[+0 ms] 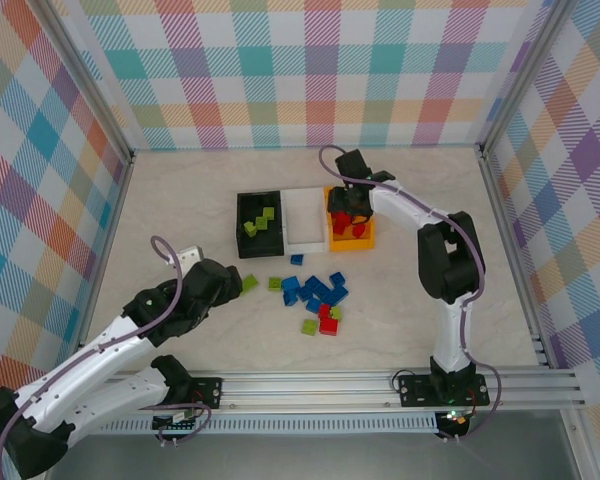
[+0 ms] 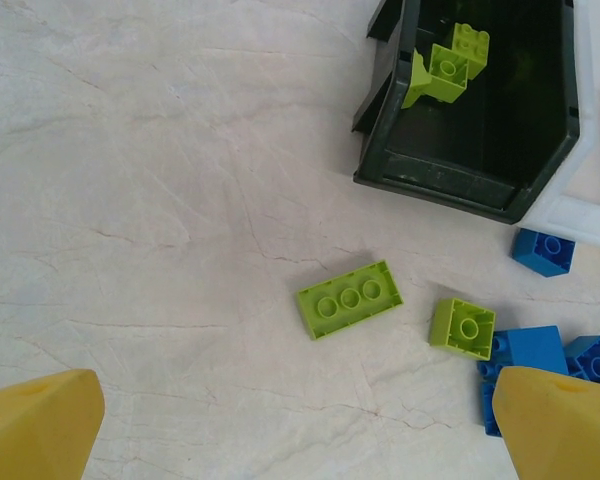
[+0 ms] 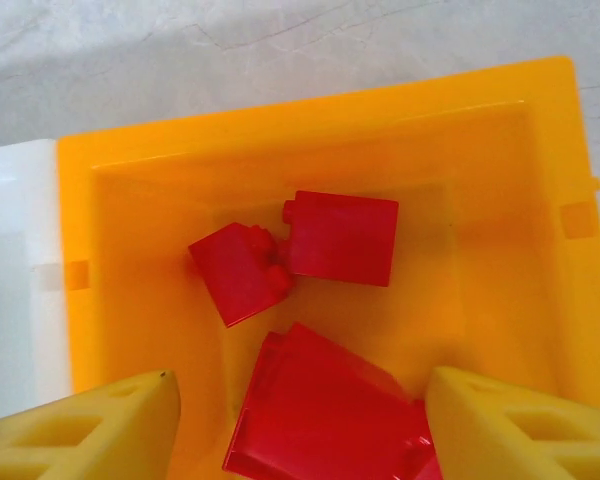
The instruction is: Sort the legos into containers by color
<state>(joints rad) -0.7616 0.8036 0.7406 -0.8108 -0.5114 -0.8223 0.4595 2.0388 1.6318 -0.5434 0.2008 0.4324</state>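
Nearest the arm bases, the left claw [image 2: 300, 428] hangs over the counter [image 2: 130, 200] at the lower left of the overhead view. Its jaws are spread as wide as they go and hold nothing. Just ahead of it lie a long green brick [image 2: 348, 298] and a small green brick [image 2: 463, 327], both unsorted.

In the middle of the overhead view sits the loose pile. It has a cluster of blue bricks [image 1: 315, 290], two red bricks [image 1: 327, 322] and two more green ones [image 1: 309, 326] beside it. A single blue brick [image 1: 296, 260] lies apart, nearer the bins.

Beyond the pile the three bins stand in a row, touching. The black bin [image 1: 241, 220] on the left has a few green bricks [image 1: 263, 222] in it. The white bin [image 1: 302, 215] in the middle looks bare, so the blue sorting seems not to have begun. The orange bin [image 3: 540, 250] on the right holds red bricks [image 3: 340, 238].

The right claw [image 3: 300, 412] is over the orange bin with its jaws partly open. A large red brick [image 3: 320, 400] lies between them, with a gap showing beside one finger, so it looks let go rather than gripped.

By this count the task is perhaps a third done. All the blue, four green and two red bricks remain.
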